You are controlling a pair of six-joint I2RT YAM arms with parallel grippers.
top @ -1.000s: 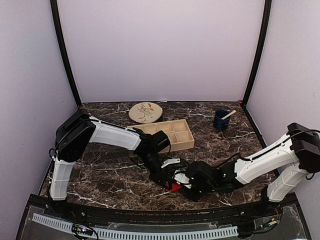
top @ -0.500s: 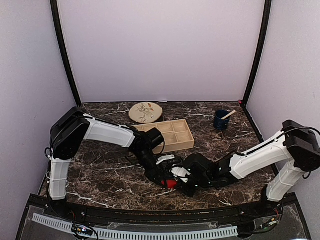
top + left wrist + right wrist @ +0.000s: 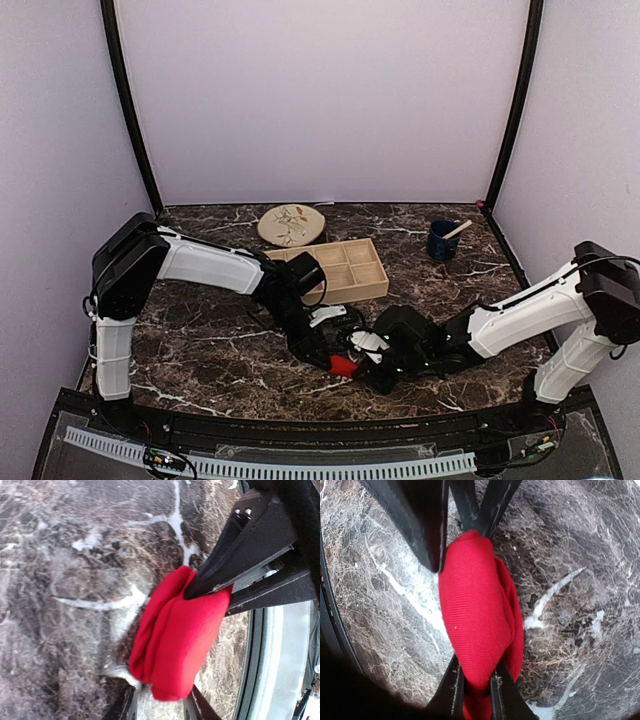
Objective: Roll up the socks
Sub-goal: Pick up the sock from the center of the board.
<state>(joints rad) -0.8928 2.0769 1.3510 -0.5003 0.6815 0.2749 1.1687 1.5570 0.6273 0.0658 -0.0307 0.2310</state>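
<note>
The socks [image 3: 343, 366] are one bright red rolled lump on the marble near the table's front edge; I cannot tell separate socks apart. In the right wrist view my right gripper [image 3: 476, 690] is shut on the lower end of the socks [image 3: 477, 615]. My left gripper's fingers [image 3: 427, 530] stand at the far end of the lump. In the left wrist view my left gripper [image 3: 160, 706] is open, its jaws on either side of the tip of the socks [image 3: 180, 635] with a gap showing. From above, the left gripper [image 3: 330, 357] and right gripper [image 3: 359, 368] meet at the lump.
A wooden compartment tray [image 3: 340, 268] lies behind the left arm. A patterned plate [image 3: 291, 224] sits at the back, and a blue cup [image 3: 442, 240] with a stick at the back right. The table's black front rail [image 3: 260, 670] runs close beside the socks.
My left gripper has opened and let go of the socks. My right gripper has closed on the lump. My left wrist and the socks have shifted slightly left.
</note>
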